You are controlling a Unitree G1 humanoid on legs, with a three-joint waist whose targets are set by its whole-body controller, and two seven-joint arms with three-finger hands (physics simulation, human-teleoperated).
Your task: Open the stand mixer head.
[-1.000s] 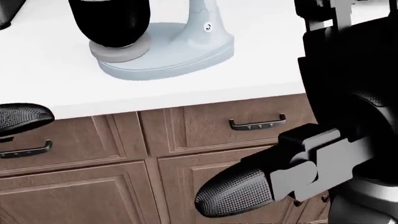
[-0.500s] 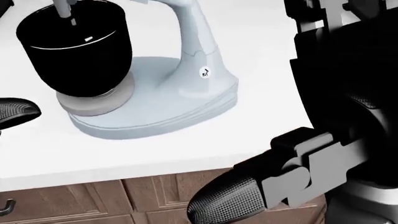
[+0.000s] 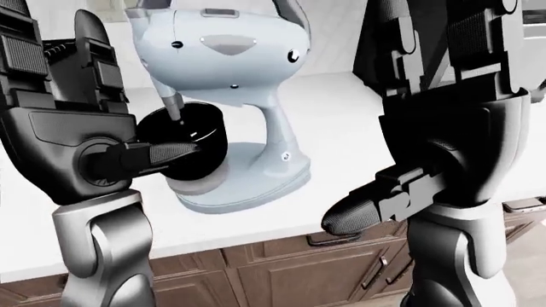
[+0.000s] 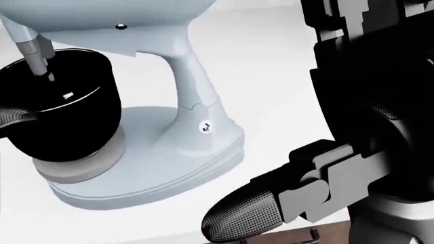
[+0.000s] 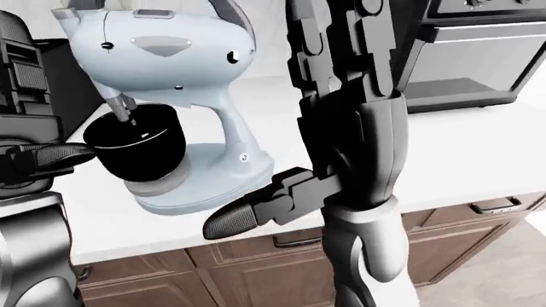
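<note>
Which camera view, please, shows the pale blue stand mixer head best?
The right-eye view: all but the top of the pale blue stand mixer head shows above the black bowl. The left-eye view also crops its top, with the left hand close by. The head view shows only its underside.

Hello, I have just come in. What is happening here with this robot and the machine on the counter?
A humanoid robot stands at a white counter facing a pale blue stand mixer with a black bowl. The mixer head sits low over the bowl, its attachment reaching into it, so it looks not yet opened. The left hand is raised beside the bowl with open fingers; the right hand hangs by the counter edge. Neither hand grips the mixer.
</note>
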